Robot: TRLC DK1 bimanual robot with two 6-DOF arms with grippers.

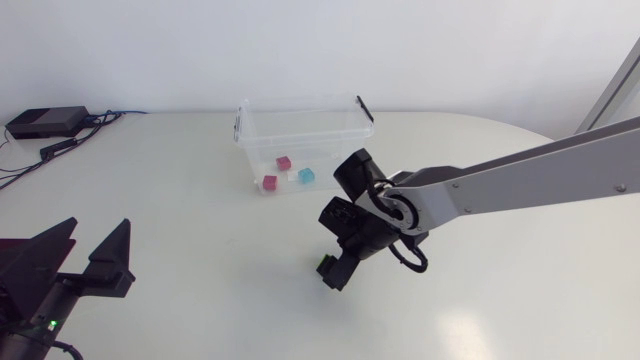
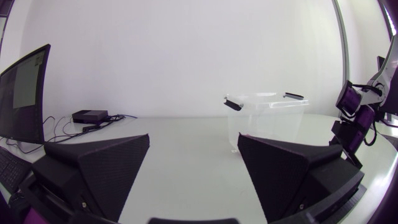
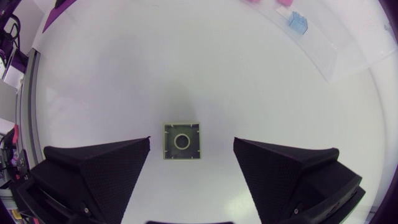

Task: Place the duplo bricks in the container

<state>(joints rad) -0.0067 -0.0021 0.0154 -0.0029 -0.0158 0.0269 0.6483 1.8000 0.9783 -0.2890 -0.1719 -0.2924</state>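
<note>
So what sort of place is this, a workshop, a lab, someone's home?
Most likely a robotics lab or test bench: a left arm and a right arm flank a white table, with a clear container and a loose duplo brick set out like a practice task.

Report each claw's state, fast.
Left claw: open, empty.
Right claw: open, either side of a green brick, not touching it.

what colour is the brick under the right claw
Pale olive green; the brick shows best in the right wrist view.
</note>
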